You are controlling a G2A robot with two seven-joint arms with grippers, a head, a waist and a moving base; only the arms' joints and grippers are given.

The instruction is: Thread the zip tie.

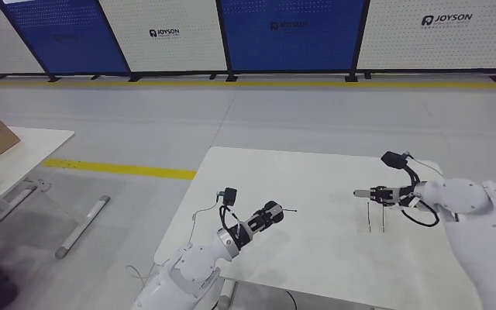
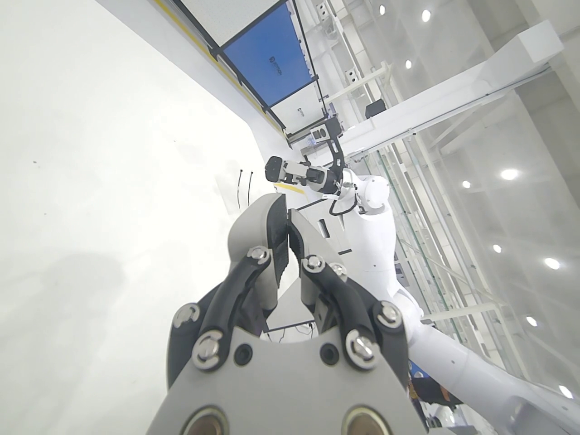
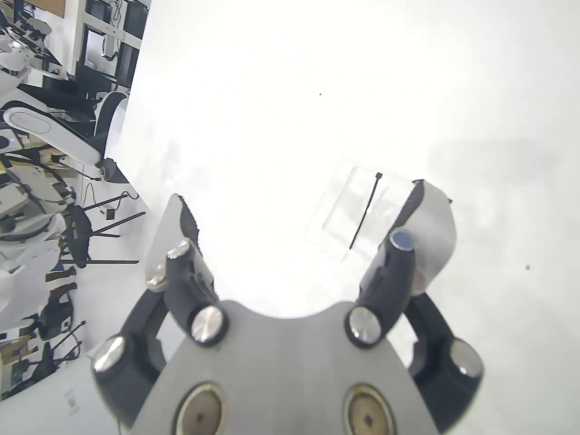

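Left jaws pressed together | right jaws apart | zip tie (image 3: 364, 212) on faint sheet (image 3: 344, 201)

**Items obscured or not resolved**

Zip ties (image 1: 370, 220): two, reduced to hairlines in the top view; heads not made out.
Clear sheet (image 3: 337, 217) beneath them: edges washed out in the right wrist view; one side, along with one tie, is covered by a finger (image 3: 430, 224) of the right gripper (image 3: 299, 193).
Left gripper (image 2: 287, 224): pads pressed together; a fine dark line (image 1: 288, 208) at its tip is too thin to be identified.
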